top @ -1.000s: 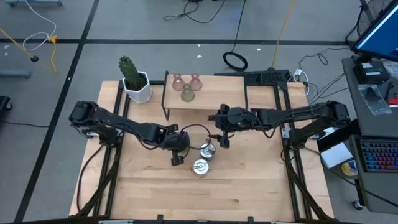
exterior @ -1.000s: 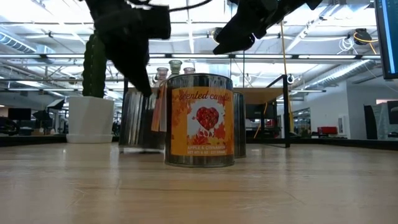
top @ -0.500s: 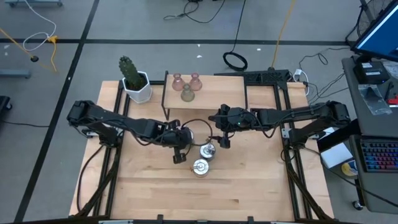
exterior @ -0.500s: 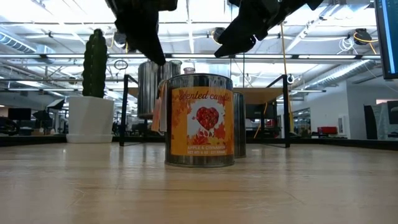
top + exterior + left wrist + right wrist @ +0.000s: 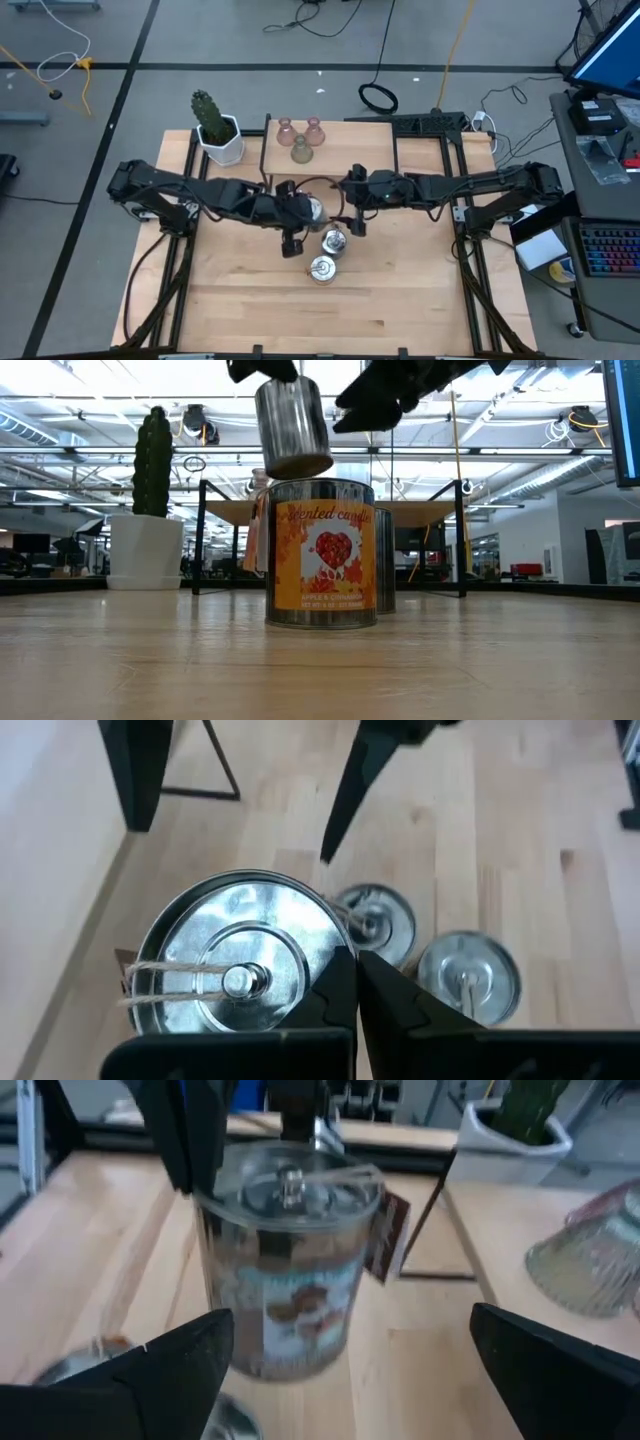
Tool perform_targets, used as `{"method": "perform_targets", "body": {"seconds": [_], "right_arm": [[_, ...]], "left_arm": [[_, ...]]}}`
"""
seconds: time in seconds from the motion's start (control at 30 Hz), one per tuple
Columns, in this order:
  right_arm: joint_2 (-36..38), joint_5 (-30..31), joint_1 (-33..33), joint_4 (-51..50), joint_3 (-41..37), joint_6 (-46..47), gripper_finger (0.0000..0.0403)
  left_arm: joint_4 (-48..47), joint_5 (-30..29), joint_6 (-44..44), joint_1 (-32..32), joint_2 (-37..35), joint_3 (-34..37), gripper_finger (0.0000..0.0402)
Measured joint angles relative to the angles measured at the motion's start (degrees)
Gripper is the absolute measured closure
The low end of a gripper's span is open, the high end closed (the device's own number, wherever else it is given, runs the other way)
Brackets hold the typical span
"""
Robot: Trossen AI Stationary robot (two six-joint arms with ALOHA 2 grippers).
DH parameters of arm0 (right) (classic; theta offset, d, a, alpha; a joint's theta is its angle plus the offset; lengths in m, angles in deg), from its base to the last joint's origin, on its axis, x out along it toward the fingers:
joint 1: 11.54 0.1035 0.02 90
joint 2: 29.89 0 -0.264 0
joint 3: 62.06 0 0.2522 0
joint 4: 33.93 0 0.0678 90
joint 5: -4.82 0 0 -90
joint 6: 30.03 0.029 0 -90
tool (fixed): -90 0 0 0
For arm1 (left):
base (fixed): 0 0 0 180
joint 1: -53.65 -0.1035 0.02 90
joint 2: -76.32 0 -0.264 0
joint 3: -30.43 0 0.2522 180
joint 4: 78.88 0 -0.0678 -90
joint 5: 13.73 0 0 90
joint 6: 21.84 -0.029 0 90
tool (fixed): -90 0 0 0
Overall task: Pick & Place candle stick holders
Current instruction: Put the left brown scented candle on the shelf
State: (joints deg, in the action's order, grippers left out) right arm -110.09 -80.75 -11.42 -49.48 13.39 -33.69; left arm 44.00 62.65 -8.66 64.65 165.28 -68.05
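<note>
Three glass holders (image 5: 299, 138) are seen already placed on the raised shelf (image 5: 330, 160) at twelve o'clock, one silvery candle tin (image 5: 292, 426) is held aloft, pinched by the closed left gripper (image 5: 291, 219) at table centre, two tins (image 5: 327, 256) remain below, and the right gripper (image 5: 353, 208) waits open just right of the left one.

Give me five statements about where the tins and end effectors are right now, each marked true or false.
1. The left end effector holds a silvery round candle tin in the air. True.
2. The right end effector is shut. False: its fingers stand wide apart.
3. Two more silvery tins stand on the wooden table. True.
4. The white pot with the green cactus lies tipped over. False: it stands upright.
5. The three glass holders sit on the floor. False: they rest on the raised shelf.
</note>
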Motion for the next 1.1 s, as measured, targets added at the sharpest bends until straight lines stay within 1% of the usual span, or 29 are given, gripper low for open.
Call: {"method": "perform_targets", "body": {"seconds": [0.13, 0.2, 0.43, 0.73, 0.8, 0.9, 1.1], "right_arm": [[0.00, 0.08, -0.02, 0.94, 0.00, -0.01, 0.0004], [0.00, 0.07, 0.00, 0.97, 0.00, 1.81, 0.0005], [0.00, 0.02, 0.00, 1.57, 0.00, 6.01, 0.0004], [0.00, -1.50, 0.00, 5.05, 0.00, 6.03, 0.0005], [-0.71, -3.01, 0.00, 6.11, 0.01, 6.07, 0.0005], [-2.23, -3.28, 0.00, 7.14, 0.04, 6.06, 0.0006], [-4.17, -3.12, 0.00, 8.92, 0.04, 5.90, 0.0005]], "left_arm": [[-0.18, -0.85, 0.00, 0.00, 0.00, -1.16, 0.0401], [-0.15, -1.86, 0.00, 0.00, 0.00, -1.27, 0.0402], [1.84, -2.09, -0.69, 0.00, 0.00, -1.28, 0.0401], [5.55, -2.15, -4.51, -0.49, 0.00, -1.28, 0.0401], [7.58, -1.99, -5.59, -0.55, 0.00, -1.28, 0.0401], [9.16, -1.92, -6.93, -0.48, 0.00, -1.33, 0.0401], [10.10, -1.49, -6.91, -0.48, 0.00, -1.33, 0.0402]]}}
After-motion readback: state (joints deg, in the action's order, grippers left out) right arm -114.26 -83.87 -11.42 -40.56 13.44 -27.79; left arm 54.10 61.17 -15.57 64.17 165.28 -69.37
